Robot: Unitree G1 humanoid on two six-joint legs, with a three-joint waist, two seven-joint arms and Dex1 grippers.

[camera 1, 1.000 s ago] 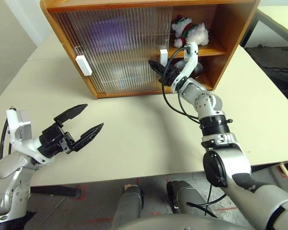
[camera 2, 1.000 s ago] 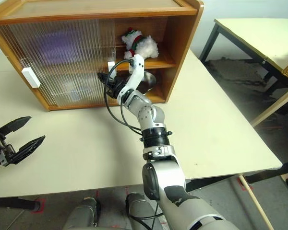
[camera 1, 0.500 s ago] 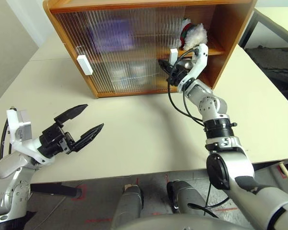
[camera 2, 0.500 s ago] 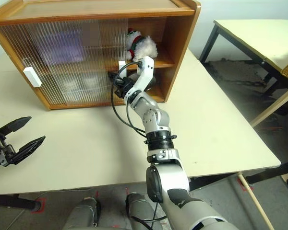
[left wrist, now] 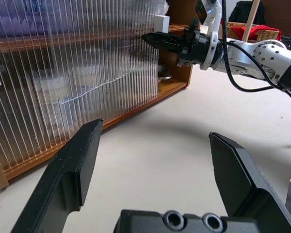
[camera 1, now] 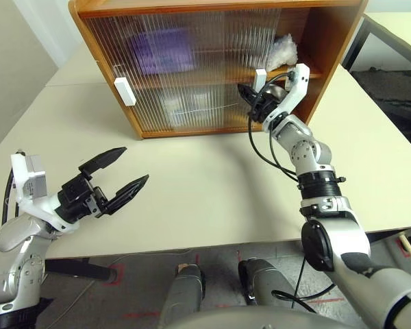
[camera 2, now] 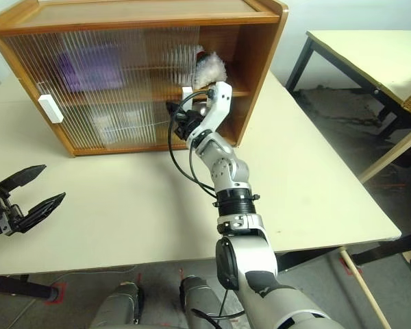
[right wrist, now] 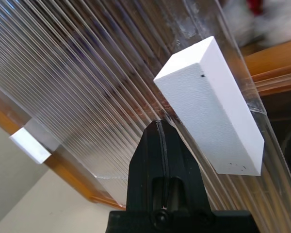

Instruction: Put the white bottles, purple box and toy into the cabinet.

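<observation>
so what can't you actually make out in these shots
- Small white fluffy plush toy, head views: head end behind the ribbed translucent sliding door; hat and scarf hidden.
- Short white plastic jars, lower shelf: pale blurs through the door; count and labels unreadable.
- Soft lavender-purple rectangular pack: a purple smear; logo unreadable.
- Shut right claw, right wrist view: beside the white block handle; contact unclear.

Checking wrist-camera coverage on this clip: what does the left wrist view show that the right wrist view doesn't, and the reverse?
Left wrist view, not the right: the left gripper open over the table, and the purple box behind the ribbed sliding door. Right wrist view, not the left: a blurred white-and-red patch past the door's edge, likely the toy. Both: the right gripper, shut, tips at that door beside its white handle.
</observation>
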